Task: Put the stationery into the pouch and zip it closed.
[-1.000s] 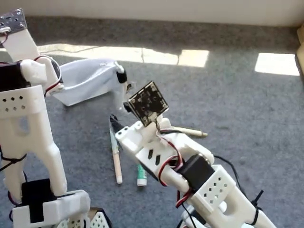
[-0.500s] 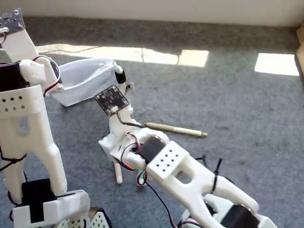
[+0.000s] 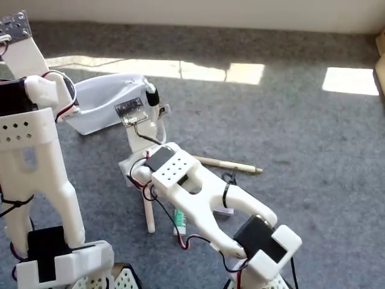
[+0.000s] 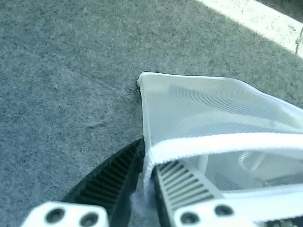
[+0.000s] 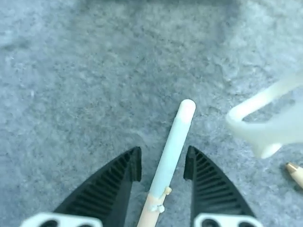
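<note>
The white mesh pouch (image 3: 105, 105) lies at the back left, and my left gripper (image 4: 147, 163) is shut on its open rim, holding it up (image 4: 213, 113). My right arm (image 3: 174, 174) stretches over the carpet just in front of the pouch. Its gripper (image 5: 162, 163) is open and low, one jaw on each side of a pale blue and cream pen (image 5: 171, 142). That pen's cream end (image 3: 148, 214) sticks out from under the arm. A wooden pencil (image 3: 231, 164) lies to the right, with a green and white stick (image 3: 178, 221) nearer the front.
Grey carpet covers the whole floor, with sunlit patches (image 3: 352, 81) at the back. The left arm's tall white body (image 3: 36, 156) stands at the left edge. A white curved piece (image 5: 265, 125) lies close beside the right gripper, with a pencil tip (image 5: 296, 173) past it.
The right arm has lowered over the pens near the pouch. The left arm and the pouch have stayed still.
</note>
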`<action>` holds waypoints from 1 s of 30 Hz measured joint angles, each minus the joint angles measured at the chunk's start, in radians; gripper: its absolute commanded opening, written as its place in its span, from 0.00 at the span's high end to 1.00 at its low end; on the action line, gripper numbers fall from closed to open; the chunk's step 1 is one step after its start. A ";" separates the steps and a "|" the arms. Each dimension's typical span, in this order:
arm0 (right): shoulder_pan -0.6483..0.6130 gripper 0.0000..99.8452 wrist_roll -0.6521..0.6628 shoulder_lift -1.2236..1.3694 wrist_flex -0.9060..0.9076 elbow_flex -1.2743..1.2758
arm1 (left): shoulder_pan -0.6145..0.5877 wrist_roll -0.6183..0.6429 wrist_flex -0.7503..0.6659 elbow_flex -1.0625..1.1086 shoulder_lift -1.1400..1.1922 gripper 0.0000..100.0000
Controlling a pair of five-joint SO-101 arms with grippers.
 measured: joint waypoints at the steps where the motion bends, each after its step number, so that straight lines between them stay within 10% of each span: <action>1: 0.002 0.86 0.000 0.011 0.000 -0.005 | 0.000 0.000 0.000 0.000 0.000 0.99; 30: 0.009 0.99 0.110 0.213 -0.098 -0.052 | -0.063 0.048 -0.012 0.000 0.000 0.99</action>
